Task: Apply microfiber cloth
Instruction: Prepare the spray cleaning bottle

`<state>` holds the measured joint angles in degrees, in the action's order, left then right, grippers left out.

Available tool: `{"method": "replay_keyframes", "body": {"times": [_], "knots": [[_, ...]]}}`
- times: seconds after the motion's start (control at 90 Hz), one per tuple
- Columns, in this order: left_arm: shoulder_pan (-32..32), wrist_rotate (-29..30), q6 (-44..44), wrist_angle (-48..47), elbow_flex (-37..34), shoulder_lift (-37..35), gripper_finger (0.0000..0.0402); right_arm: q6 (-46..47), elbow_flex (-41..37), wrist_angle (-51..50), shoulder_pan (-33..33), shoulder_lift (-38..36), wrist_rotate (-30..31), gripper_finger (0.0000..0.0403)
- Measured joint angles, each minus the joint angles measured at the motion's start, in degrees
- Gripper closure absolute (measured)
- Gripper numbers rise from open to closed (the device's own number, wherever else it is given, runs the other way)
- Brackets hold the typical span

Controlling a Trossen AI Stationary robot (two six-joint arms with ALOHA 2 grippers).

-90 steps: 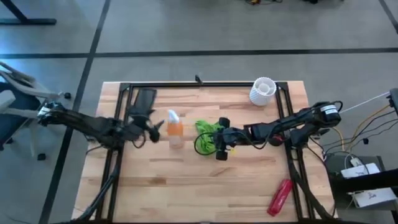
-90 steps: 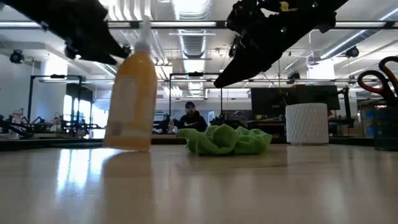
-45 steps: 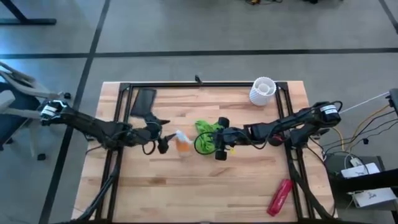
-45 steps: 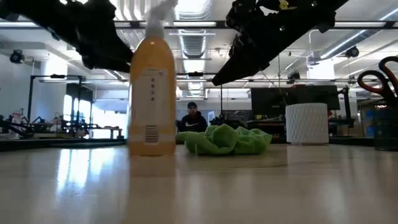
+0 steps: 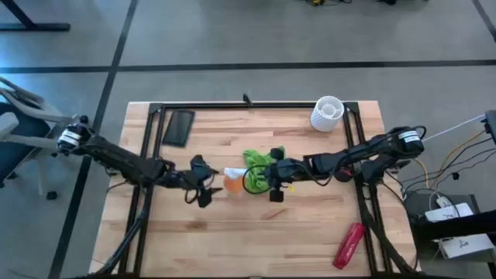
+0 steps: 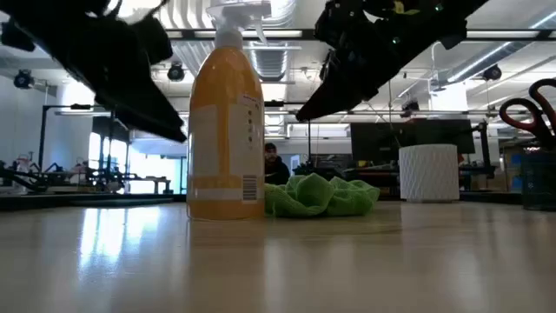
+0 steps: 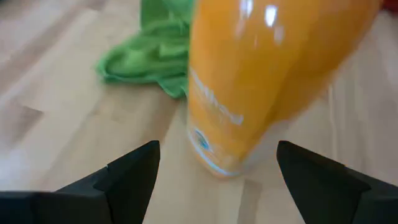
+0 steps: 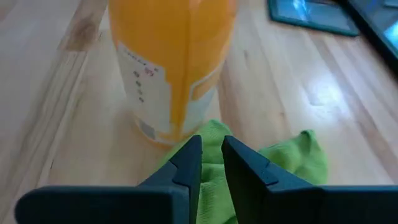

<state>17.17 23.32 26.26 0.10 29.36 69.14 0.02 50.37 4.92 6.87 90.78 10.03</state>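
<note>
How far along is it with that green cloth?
Barely begun. The microfiber cloth lies crumpled on the table, beside the orange spray bottle. The right gripper hangs over the cloth, jaws nearly closed, gripping nothing. The left gripper is open, facing the bottle. Left: pick up the cloth and wipe the dark flat device.

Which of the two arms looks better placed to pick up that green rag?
The right. Its right gripper hangs directly over the lime-green microfiber cloth, fingers nearly closed. The left gripper, fingers open, sits beyond the orange plastic spray bottle, which stands between it and the cloth.
</note>
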Motion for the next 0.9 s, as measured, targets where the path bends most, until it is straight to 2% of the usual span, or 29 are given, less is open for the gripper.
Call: {"method": "replay_keyframes", "body": {"times": [0.2, 0.333, 0.422, 0.622, 0.811, 0.9], "knots": [[-0.1, 1.2, -5.2, 19.6, -0.6, 12.0, 0.0094, 3.0, 0.0, -2.7, 0.1, 1.2, -1.1, 0.0344], [-0.2, -4.9, -12.2, 30.9, 0.7, 19.3, 0.0094, 6.6, 0.0, -9.3, 1.1, -0.2, -3.9, 0.0346], [-0.2, -8.6, -15.4, 34.6, 2.7, 23.7, 0.0094, 9.8, 0.0, -13.5, 2.4, -0.7, -5.9, 0.0355], [-1.0, -12.5, -19.6, 33.6, 9.1, 30.7, 0.0094, 19.0, -0.2, -19.5, 7.5, -0.6, -7.5, 0.0372], [-1.0, -12.2, -21.4, 18.6, 12.5, 27.9, 0.0094, 28.4, -0.4, -24.8, 12.4, -0.6, -7.7, 0.0385], [-1.6, -11.0, -22.3, 18.7, 12.4, 26.6, 0.0094, 31.7, -0.6, -23.6, 14.4, -0.6, -8.5, 0.0390]]}}
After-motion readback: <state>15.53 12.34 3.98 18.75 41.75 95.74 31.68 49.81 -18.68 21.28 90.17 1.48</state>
